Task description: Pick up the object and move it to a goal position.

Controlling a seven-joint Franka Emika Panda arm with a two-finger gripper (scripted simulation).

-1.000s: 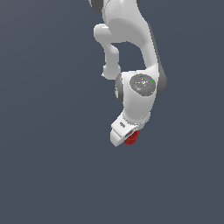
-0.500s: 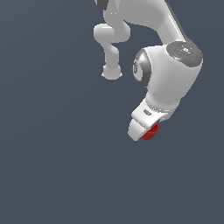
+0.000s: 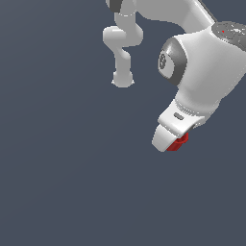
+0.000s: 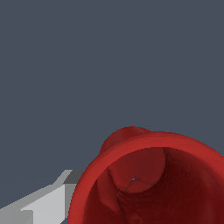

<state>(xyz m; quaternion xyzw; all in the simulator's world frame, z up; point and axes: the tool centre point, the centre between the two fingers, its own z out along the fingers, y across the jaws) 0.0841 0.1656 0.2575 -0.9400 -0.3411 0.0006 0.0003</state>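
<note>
The object, a small red round cup, shows as a red sliver under the white hand of my arm in the exterior view, at the exterior view's right, mostly hidden by the hand. My gripper is shut on it and holds it off the ground. In the wrist view the red cup fills the near part of the picture, its hollow inside facing the camera, with one grey fingertip beside its rim.
Only a plain dark grey-blue ground lies around and below. The white arm's links rise at the back of the exterior view, and the large wrist body is close to the camera.
The arm has carried the red cup toward the exterior view's right and nearer the camera. The wrist looks larger now. The hold on the cup is unchanged.
</note>
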